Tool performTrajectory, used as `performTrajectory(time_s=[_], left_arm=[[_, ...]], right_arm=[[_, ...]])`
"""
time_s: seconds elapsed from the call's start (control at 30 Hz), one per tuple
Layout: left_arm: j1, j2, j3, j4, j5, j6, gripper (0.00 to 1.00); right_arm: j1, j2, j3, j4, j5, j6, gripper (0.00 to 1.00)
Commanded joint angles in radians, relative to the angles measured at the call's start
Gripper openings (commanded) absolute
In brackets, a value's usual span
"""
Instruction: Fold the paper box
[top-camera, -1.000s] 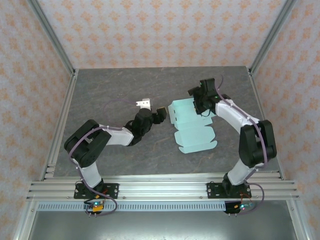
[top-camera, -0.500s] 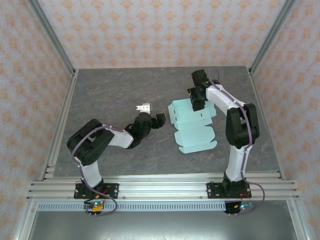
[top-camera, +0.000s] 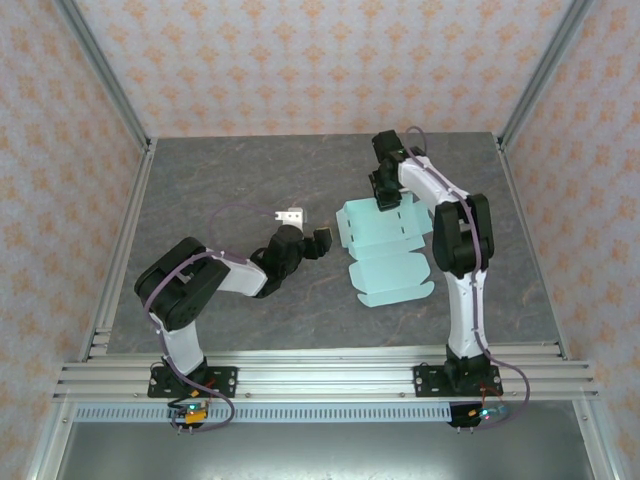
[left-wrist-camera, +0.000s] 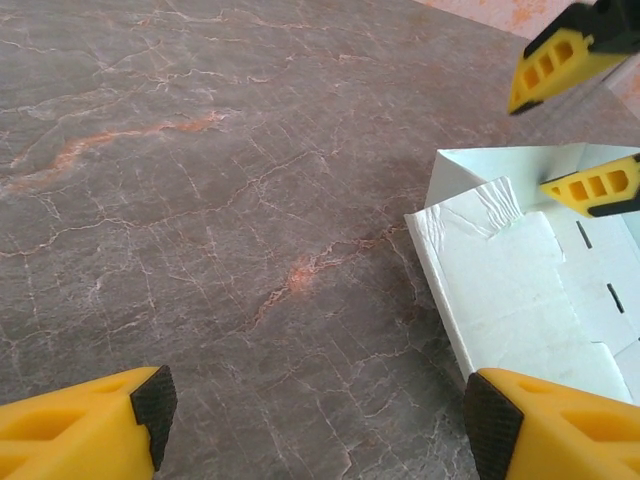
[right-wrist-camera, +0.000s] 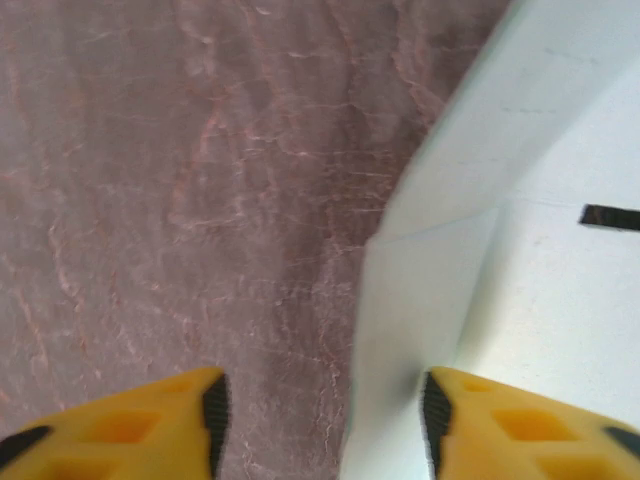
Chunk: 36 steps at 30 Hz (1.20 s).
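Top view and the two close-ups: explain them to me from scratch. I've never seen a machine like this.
The machine is two robot arms bolted at the near edge of a dark, stone-patterned table. The wide picture comes from a fixed camera above and behind them. The other two come from a camera on each wrist, so the yellow prongs at the bottom are that arm's own fingers. One thing lies on the table: the paper box, pale mint card, a mostly flat sheet with flaps and slots. The left gripper is open just left of the sheet and holds nothing. The right gripper is at the sheet's far end. Its jaws stand apart with a raised flap edge between them, not clamped on it.
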Motion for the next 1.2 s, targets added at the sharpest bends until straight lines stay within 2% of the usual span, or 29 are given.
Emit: performTrajectory(time_s=[0.0, 0.07, 0.17, 0.37, 0.5, 0.67, 0.87, 1.17], left_arm=[[0.01, 0.009, -0.011, 0.034, -0.008, 0.021, 0.79], [0.012, 0.012, -0.011, 0.033, -0.006, 0.021, 0.78], [0.014, 0.016, -0.011, 0.037, 0.002, 0.018, 0.78], [0.014, 0.018, -0.013, 0.045, 0.022, 0.02, 0.77], [0.014, 0.005, -0.023, 0.065, 0.049, 0.026, 0.77], [0.014, -0.014, -0.06, 0.092, 0.052, 0.008, 0.77], [0.014, -0.016, -0.089, 0.148, 0.069, 0.006, 0.75], [0.005, -0.011, -0.118, 0.272, 0.099, 0.056, 0.73]], right_arm=[[0.018, 0.01, -0.015, -0.041, 0.0, 0.012, 0.49], [0.023, 0.0, -0.032, -0.025, -0.002, 0.019, 0.44], [0.028, -0.03, -0.051, -0.015, 0.023, 0.02, 0.28], [0.033, -0.104, -0.121, 0.028, 0.031, 0.041, 0.17], [0.041, -0.181, -0.253, 0.145, 0.017, 0.092, 0.11], [0.056, -0.291, -0.45, 0.407, -0.018, 0.145, 0.08], [0.061, -0.438, -0.768, 0.943, -0.065, 0.188, 0.08], [0.061, -0.508, -0.98, 1.373, -0.147, 0.167, 0.07]])
